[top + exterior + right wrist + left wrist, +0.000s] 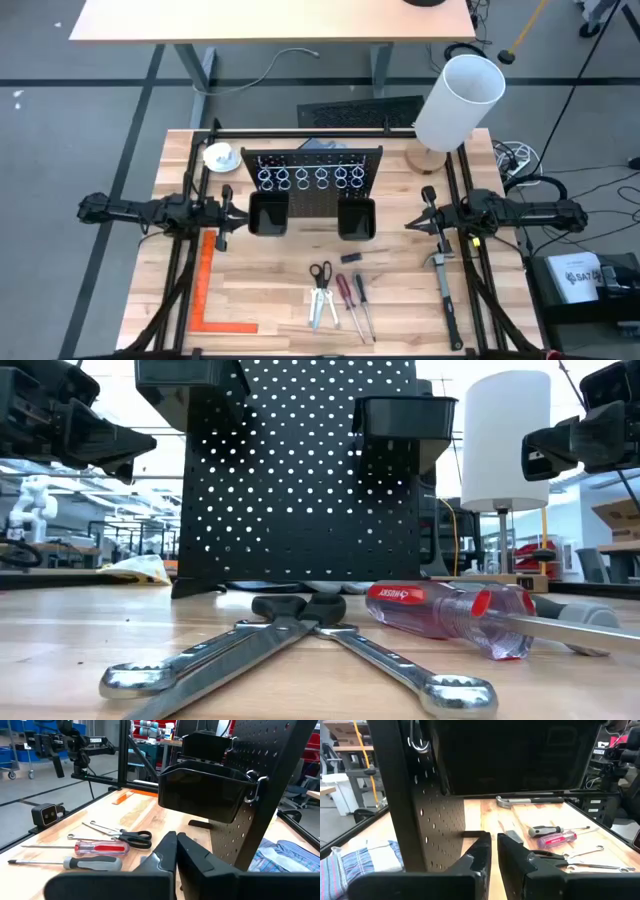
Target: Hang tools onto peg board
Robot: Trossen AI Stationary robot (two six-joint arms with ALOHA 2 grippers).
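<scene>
From above, the peg board [320, 185] stands between the left gripper [240, 214] and right gripper [410, 224], with the tools [338, 298] on the table in front of both. Down low, scissors [290, 615] cross wrenches [420, 675]. The left wrist view shows a small gap, empty. The right wrist view shows fingers together, empty.

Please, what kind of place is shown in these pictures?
Probably a robotics lab or workshop. A wooden table carries two robot arms and a black peg board with hand tools. Behind it stand more benches and another robot arm.
</scene>
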